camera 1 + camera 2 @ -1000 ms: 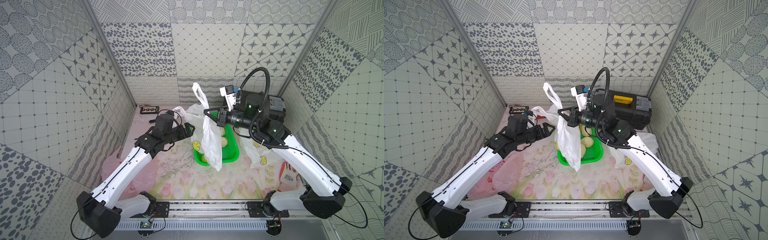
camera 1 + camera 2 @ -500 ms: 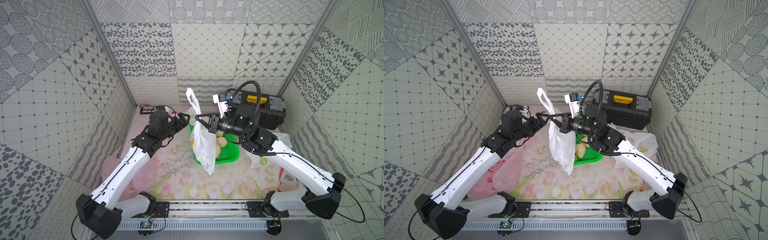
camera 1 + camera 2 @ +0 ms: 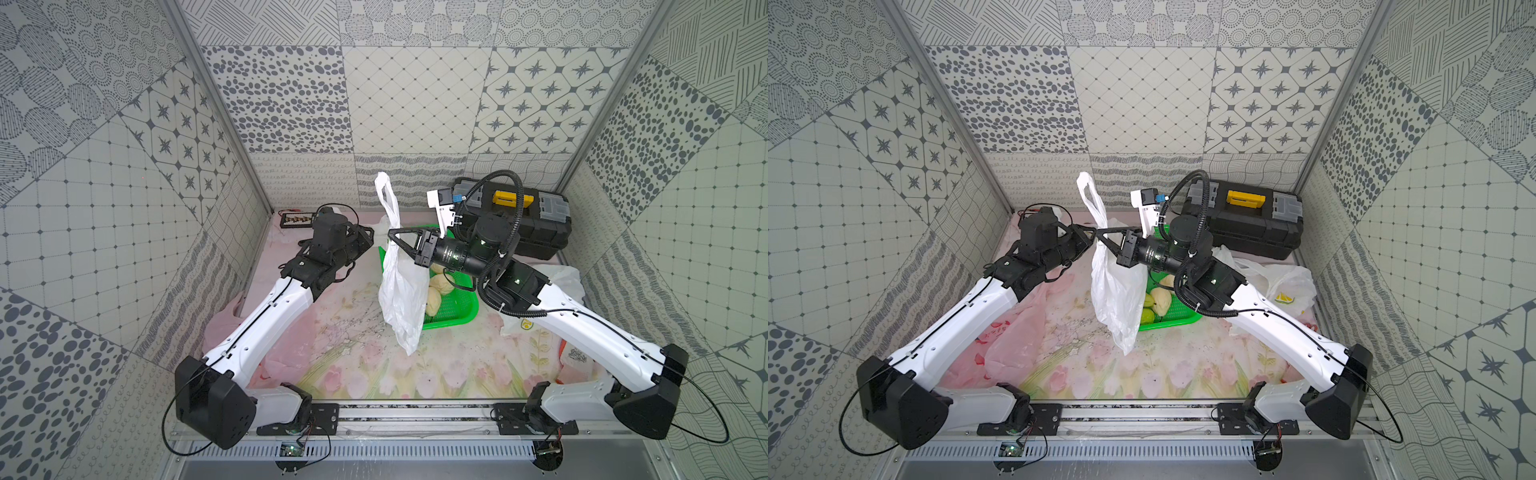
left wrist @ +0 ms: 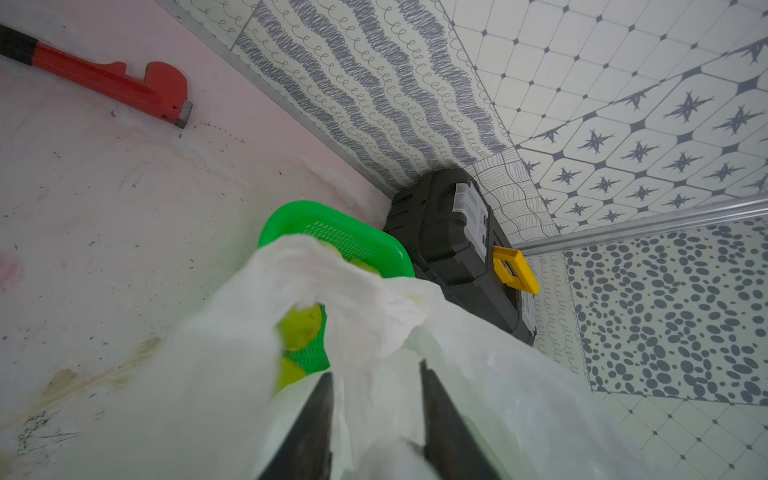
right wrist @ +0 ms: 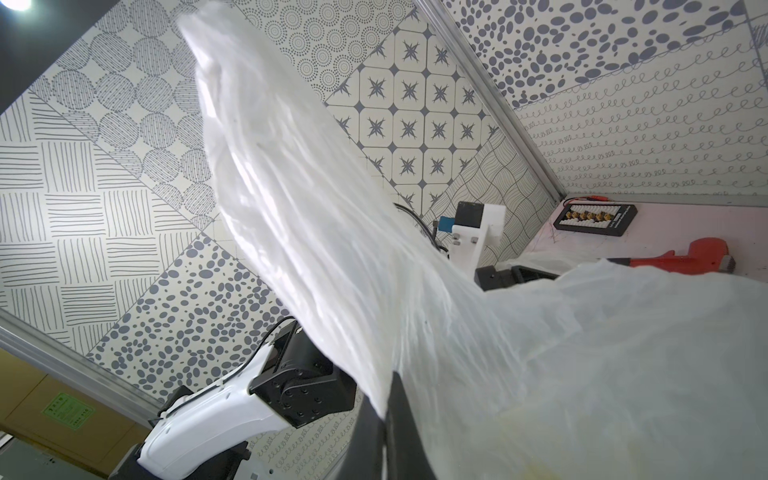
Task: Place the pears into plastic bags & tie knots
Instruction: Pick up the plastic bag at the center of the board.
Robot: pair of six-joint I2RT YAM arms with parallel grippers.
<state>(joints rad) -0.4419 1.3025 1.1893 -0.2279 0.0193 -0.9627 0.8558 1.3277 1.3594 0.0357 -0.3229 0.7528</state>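
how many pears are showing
3 in a top view: a far pear, a middle pear and a near pear, all in the green basket beside the white bag. More may hide behind it.

**White bag hangs between the two arms**

The right gripper [image 3: 392, 236], its jaws pressed together, pinches the bag [image 3: 401, 286] just below its upright handle loop. The bag hangs limp over the table [image 3: 415, 374]. The left gripper [image 3: 369, 239] reaches the bag's other side lower down, but its jaws cannot be made out here. Behind the bag, pale pears [image 3: 440, 284] lie in a green basket [image 3: 455, 309]. A black toolbox [image 3: 536, 226] stands by the back wall. A pink bag [image 3: 291, 351] lies under the left arm.
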